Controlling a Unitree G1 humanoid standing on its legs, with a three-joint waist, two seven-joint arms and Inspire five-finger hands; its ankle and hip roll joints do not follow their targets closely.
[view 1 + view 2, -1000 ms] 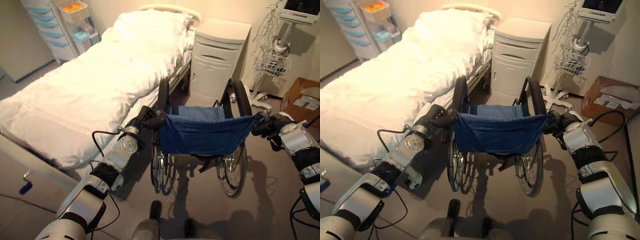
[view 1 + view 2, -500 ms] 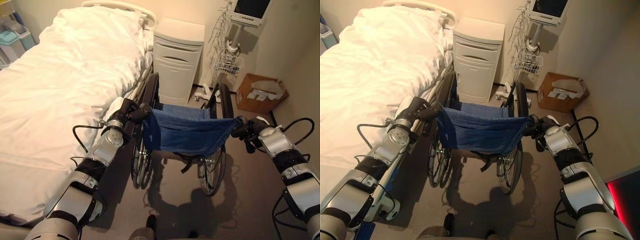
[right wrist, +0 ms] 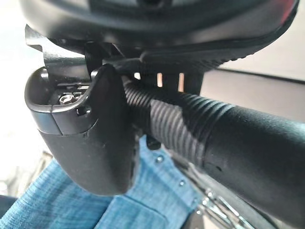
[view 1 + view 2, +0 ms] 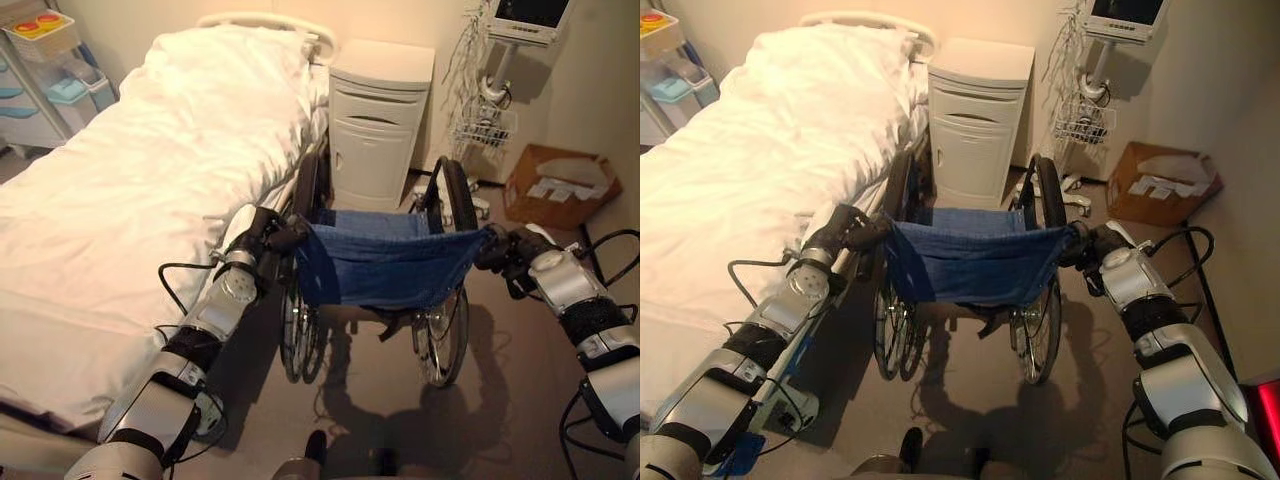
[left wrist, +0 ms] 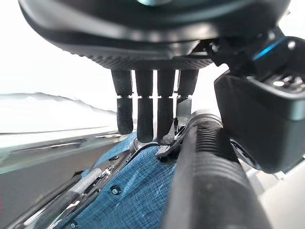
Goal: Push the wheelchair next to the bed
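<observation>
Left eye view: one wheelchair (image 4: 385, 265) stands just beside one bed (image 4: 150, 190); left hand (image 4: 262, 232) and right hand (image 4: 512, 250) each curl around a push handle; one white cabinet (image 4: 377, 125) stands ahead

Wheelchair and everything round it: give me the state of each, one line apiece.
wheelchair: upright on the floor, unoccupied, alongside the bed, facing the cabinet.
left hand: curled round the left push handle.
right hand: curled round the right push handle.
bed: made, white cover, nobody in it.
bedside cabinet: drawers shut.
cardboard box: open on the floor.
</observation>
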